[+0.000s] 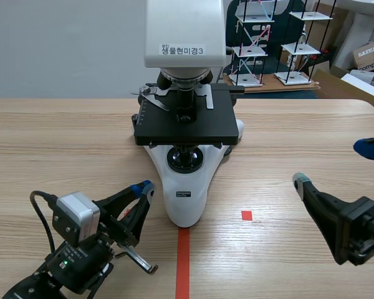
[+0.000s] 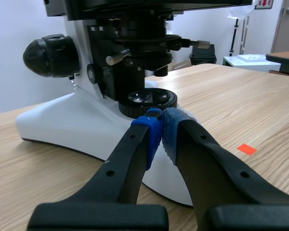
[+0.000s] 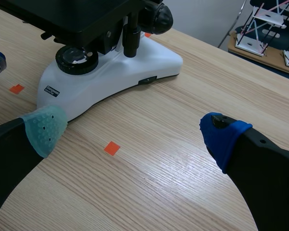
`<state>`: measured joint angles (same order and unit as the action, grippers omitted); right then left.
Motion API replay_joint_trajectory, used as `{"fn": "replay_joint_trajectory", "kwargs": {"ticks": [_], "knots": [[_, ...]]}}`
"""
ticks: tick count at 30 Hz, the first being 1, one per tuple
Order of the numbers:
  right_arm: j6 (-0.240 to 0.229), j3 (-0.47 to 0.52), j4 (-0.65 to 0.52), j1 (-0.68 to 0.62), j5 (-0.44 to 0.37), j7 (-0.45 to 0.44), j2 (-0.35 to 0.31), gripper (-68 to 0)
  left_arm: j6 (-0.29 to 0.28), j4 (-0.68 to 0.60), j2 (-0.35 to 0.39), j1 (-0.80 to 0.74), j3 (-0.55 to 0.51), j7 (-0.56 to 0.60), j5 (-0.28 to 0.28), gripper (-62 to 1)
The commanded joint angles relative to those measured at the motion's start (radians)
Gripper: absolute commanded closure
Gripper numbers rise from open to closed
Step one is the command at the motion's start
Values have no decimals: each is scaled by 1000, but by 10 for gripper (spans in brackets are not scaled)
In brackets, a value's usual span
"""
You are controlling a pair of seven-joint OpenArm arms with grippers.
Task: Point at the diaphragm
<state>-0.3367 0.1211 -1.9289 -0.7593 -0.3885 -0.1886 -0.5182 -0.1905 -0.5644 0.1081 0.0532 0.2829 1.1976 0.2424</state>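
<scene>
A white and black microscope (image 1: 186, 112) stands mid-table. Its diaphragm (image 2: 143, 49), a black ringed unit with a small metal lever (image 2: 116, 58), hangs under the black stage (image 1: 186, 124), above the round lamp lens (image 2: 148, 99) in the base. My left gripper (image 1: 143, 187) is shut, its blue pads (image 2: 154, 126) pressed together. It sits low beside the base's left side, tips aimed at the lamp lens, below the diaphragm and short of it. My right gripper (image 1: 335, 164) is open over bare table right of the microscope, holding nothing; the microscope base (image 3: 111, 72) lies ahead of it.
A small orange-red square mark (image 1: 247, 215) lies right of the base and a tape line (image 1: 183, 261) runs to the front edge. Wire-frame shelf models (image 1: 280, 43) and boxes stand behind the table's far right. A focus knob (image 2: 50, 55) projects from the microscope's side.
</scene>
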Motion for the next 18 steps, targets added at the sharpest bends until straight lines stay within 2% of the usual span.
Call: {"fn": "replay_joint_trajectory", "kwargs": {"ticks": [1, 5, 18], "knots": [[0, 2, -4, 11, -8, -11, -5, -604, -1, -13, 6, 25, -3, 16, 7, -19], [0, 2, -4, 11, -8, -11, -5, -604, 16, -13, 6, 43, -3, 18, 10, -19], [1, 2, -4, 11, -7, -12, -5, -604, 18, -13, 6, 63, -2, 17, 11, -19]]}}
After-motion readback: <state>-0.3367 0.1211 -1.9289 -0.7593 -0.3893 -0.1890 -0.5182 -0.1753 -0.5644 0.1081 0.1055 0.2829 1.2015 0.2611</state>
